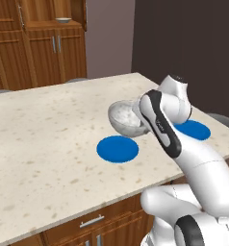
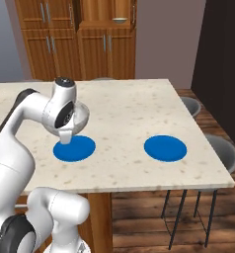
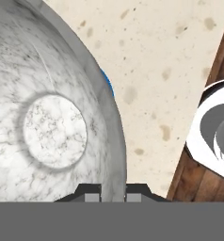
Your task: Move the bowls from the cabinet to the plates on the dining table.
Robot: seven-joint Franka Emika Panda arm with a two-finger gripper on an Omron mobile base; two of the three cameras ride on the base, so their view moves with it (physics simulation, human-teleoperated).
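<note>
Above the pale speckled surface [image 1: 49, 129] of the dining table, we see the gripper [image 3: 113, 192] clamped on the rim of the grey-white marbled bowl [image 1: 126, 117], one finger inside the wall and one outside. We see the bowl held off the surface, roughly upright, just over the nearer blue plate [image 1: 117, 148]; in the hand view a sliver of blue shows past the bowl's edge. A second blue plate [image 2: 165, 147] lies well apart from the first, bare, on the same surface. Far behind the table we make out the brown wooden cabinet [image 2: 92, 54], and on its open shelf sits the smaller beige bowl [image 2: 119, 20]. Grey stools [image 2: 223, 153] stand beside the table's far side.
</note>
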